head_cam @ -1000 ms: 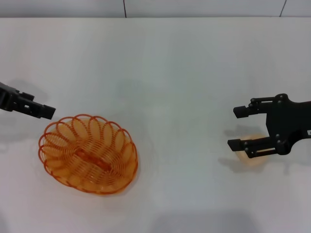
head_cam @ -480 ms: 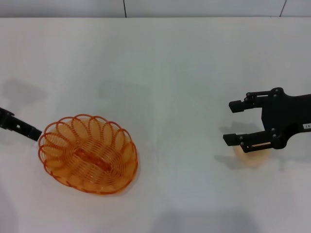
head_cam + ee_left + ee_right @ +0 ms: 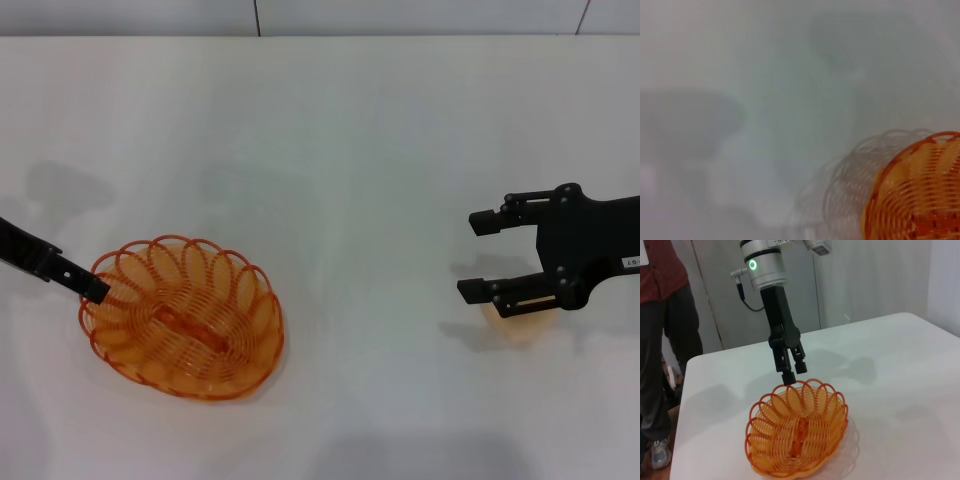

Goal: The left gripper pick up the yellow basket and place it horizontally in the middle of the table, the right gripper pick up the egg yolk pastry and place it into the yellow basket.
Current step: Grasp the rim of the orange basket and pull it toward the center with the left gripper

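Left gripper (image 3: 792, 371), fingers spread, holding nothing, touches the basket (image 3: 182, 317) rim and could shove it; right gripper (image 3: 482, 257), fingers spread, empty, straddles the pastry (image 3: 521, 326).

You have the yellow basket (image 3: 182, 317) on the table's (image 3: 340, 140) left side, the left gripper (image 3: 92, 289) at its far-left rim. Well apart on the right, the right gripper (image 3: 478, 256) hangs over the egg yolk pastry (image 3: 520, 326).
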Tool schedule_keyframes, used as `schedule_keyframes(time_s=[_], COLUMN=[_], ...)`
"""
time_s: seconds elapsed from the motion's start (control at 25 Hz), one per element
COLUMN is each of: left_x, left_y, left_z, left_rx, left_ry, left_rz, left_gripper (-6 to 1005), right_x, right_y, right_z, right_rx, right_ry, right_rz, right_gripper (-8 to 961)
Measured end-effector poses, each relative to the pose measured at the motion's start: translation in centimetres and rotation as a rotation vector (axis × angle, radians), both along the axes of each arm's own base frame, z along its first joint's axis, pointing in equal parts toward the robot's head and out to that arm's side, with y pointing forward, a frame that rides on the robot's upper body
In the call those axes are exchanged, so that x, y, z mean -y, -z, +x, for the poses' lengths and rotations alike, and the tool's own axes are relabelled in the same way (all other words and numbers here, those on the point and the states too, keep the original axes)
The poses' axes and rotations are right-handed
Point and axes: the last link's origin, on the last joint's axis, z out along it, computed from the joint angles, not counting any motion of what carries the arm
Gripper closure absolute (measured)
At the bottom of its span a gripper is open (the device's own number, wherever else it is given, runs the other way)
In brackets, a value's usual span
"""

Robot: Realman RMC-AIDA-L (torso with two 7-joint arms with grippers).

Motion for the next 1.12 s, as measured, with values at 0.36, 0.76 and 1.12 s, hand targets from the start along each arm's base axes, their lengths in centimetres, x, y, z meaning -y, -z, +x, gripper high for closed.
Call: schedule_keyframes(time_s=[0.36,0.76,1.12], left_x=[-0.2,-0.7,-0.8], left_y=[1.0,2.4,3.7], left_z=[-0.1,-0.1,0.2], left_rx=[0.001,0.008,0.014], left_ry=[-0.028,-0.027,-0.02], left_rz=[0.011,0.015,-0.022], left_gripper=[143,149,293], right_x=[0.1,0.2,0.2], right_y=[0.1,0.2,0.2], right_z=[0.0,0.2,0.3], right_rx=[0.001,0.0,0.0], right_ry=[0.001,0.009,0.01], right_rz=[-0.007,-0.01,-0.011], right_gripper=[185,185,185])
